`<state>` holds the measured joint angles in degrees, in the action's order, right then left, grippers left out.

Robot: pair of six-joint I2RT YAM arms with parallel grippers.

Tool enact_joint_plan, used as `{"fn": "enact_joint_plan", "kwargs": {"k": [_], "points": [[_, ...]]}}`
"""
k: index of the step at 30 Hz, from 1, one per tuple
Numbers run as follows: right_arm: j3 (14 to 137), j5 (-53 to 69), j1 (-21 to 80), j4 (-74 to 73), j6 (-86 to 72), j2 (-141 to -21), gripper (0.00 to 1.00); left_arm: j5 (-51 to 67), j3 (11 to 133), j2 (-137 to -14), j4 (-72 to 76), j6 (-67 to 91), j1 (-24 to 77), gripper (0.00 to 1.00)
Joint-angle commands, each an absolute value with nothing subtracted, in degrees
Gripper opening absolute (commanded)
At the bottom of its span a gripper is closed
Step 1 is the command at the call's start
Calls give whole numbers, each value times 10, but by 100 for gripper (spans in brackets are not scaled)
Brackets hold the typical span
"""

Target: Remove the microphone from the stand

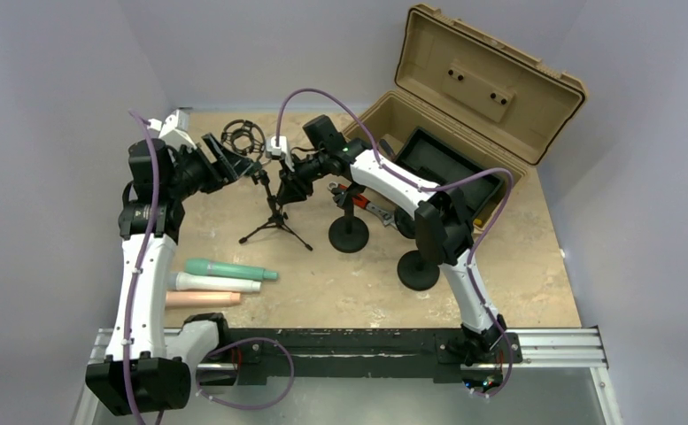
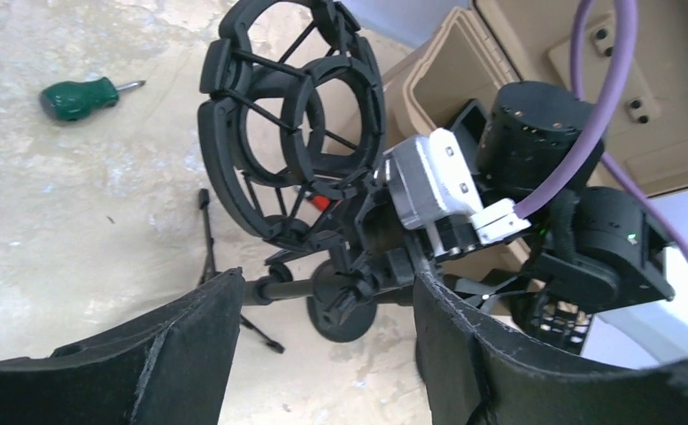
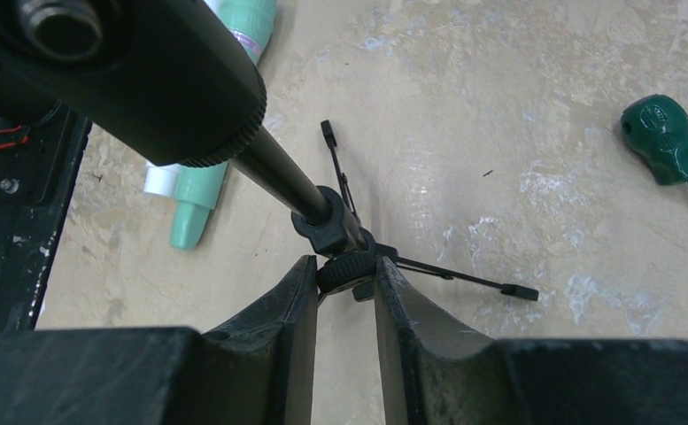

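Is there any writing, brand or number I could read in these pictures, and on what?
No readable text anywhere.
Teal cylinder: a small pinkish mark, too blurred to read.
Tan case, green screwdriver: no lettering shows.

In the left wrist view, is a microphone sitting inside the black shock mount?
No, the shock mount is empty, and the table shows through its open rings.
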<state>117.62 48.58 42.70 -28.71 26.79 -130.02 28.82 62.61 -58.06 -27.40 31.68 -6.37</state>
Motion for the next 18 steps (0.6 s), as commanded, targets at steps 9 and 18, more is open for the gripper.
{"fn": "enact_joint_plan", "kwargs": {"k": [9, 18], "points": [[1124, 456, 439, -224, 271, -1240, 4, 287, 634, -617, -228, 413, -77, 67], [1033, 370, 447, -132, 235, -1181, 0, 309, 660, -679, -217, 442, -87, 63]]}}
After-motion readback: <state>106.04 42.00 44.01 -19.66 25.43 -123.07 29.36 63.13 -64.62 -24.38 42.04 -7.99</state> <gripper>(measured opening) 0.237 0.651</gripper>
